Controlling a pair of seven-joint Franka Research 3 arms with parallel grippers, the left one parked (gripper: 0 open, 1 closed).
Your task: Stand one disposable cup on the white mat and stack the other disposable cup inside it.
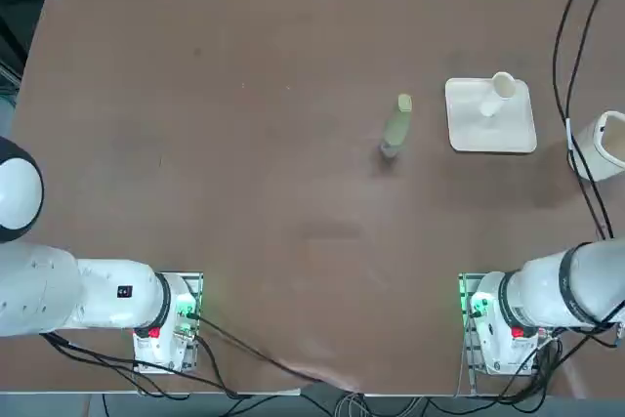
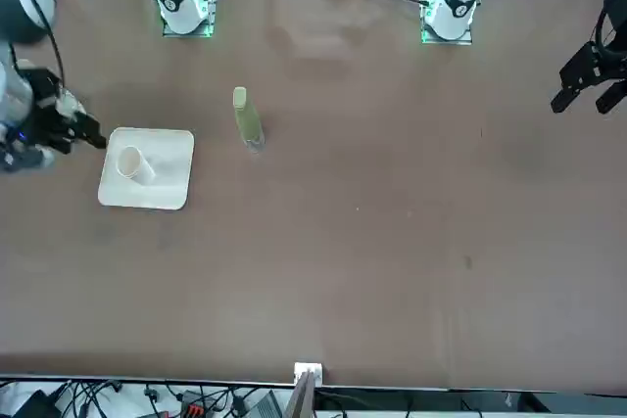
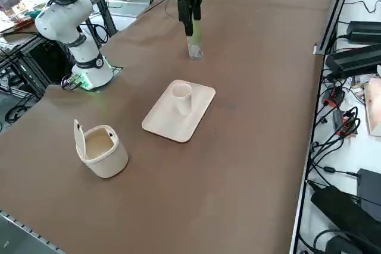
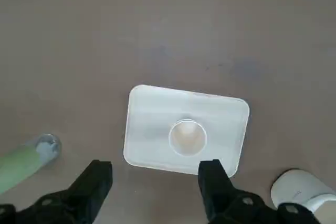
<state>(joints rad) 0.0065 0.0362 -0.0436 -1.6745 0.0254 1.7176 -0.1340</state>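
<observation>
The white mat [image 1: 508, 129] lies at the right of the table, also seen in the front view [image 2: 167, 178] and the right side view [image 3: 164, 120]. One white disposable cup [image 1: 499, 91] stands upright on it [image 3: 181, 97], open side up [image 4: 187, 137]. I see no separate second cup, and I cannot tell whether one is nested inside. My right gripper [image 4: 156, 167] hangs high above the mat's near edge, open, with nothing between its fingers. It also shows in the front view [image 2: 90, 137] and the right side view [image 3: 189, 25].
A green bottle [image 1: 397, 126] stands upright on the table left of the mat [image 3: 194, 43]. A cream round container [image 3: 102, 147] with its lid flipped up sits to the right of the mat near the table edge [image 1: 607, 144]. Cables run above it.
</observation>
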